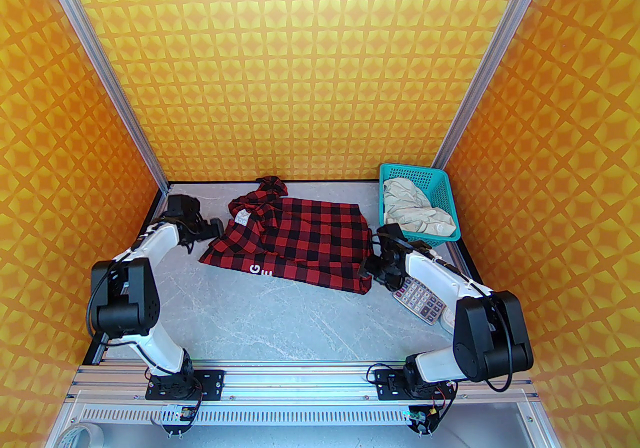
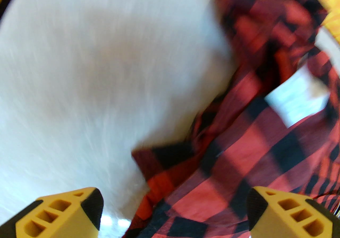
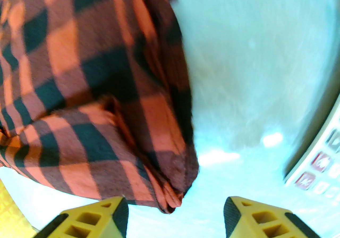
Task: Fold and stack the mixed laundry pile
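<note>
Both left claw (image 2: 172,209) and right claw (image 3: 175,214) gape empty; I would pinch the limp, probably light shirt (image 1: 310,236) by corners just ahead.

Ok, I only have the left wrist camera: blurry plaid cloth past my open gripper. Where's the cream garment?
Observer: The cream garment is bunched inside the teal basket, far right.
Operator: And the right gripper?
Observer: The right gripper is open, at the near right corner of the plaid shirt.
Operator: Anything lying close to it?
Observer: A grey calculator lies flat just to that gripper's right.
</note>
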{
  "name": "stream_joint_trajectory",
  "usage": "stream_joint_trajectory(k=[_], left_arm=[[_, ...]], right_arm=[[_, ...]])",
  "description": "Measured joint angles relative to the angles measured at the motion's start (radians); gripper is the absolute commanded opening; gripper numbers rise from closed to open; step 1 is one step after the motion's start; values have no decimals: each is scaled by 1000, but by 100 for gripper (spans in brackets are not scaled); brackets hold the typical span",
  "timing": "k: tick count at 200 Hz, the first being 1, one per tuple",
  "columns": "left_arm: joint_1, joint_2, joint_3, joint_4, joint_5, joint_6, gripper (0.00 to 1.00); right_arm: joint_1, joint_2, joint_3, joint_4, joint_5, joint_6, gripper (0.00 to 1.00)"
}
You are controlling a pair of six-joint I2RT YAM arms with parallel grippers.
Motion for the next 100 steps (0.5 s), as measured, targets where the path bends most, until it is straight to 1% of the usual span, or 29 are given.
stream_joint_trajectory(k=[8, 34, 50, 58, 69, 83, 100], left_arm=[[0, 15, -13, -3, 8, -14, 93], [0, 64, -32, 14, 51, -60, 79], [3, 72, -39, 41, 76, -90, 65], [5, 74, -40, 64, 91, -108, 57], [5, 80, -42, 92, 114, -121, 38], [5, 81, -53, 116, 126, -140, 20], [7, 74, -74, 132, 127, -158, 2]], right_arm=[[1, 18, -6, 17, -12, 10, 60], [2, 90, -6, 70, -48, 31, 55], [2, 120, -3, 90, -55, 42, 49], [0, 124, 1, 89, -58, 47, 46], [0, 136, 10, 83, -56, 57, 39], [0, 153, 27, 65, -50, 63, 31], [0, 186, 63, 27, -39, 66, 23]])
